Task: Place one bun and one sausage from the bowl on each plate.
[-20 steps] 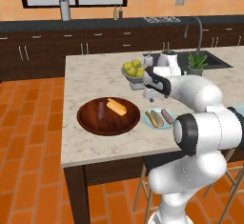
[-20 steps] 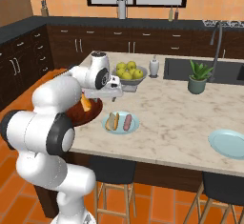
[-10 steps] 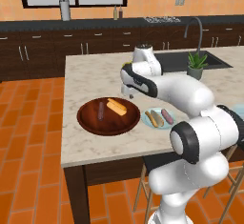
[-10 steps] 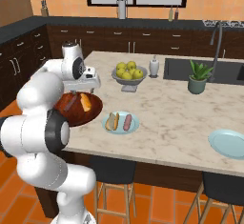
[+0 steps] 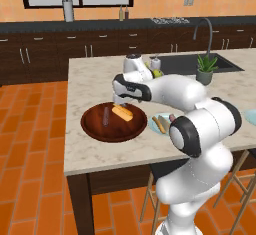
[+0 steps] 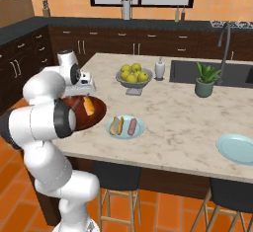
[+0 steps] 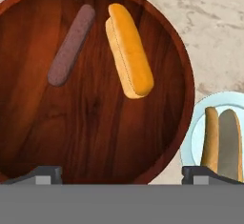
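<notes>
Gripper [image 7: 122, 174] spread wide, empty, over the wooden bowl [image 7: 157, 142]. Beyond the fingertips [image 7: 45, 174] lie the bun [image 7: 128, 51] and, just beside it, the sausage [image 7: 71, 44]. Bun: tan, elongated, probably light and soft; pinch mid-length across its width. Sausage: reddish-brown, likely firmer, slicker.
</notes>
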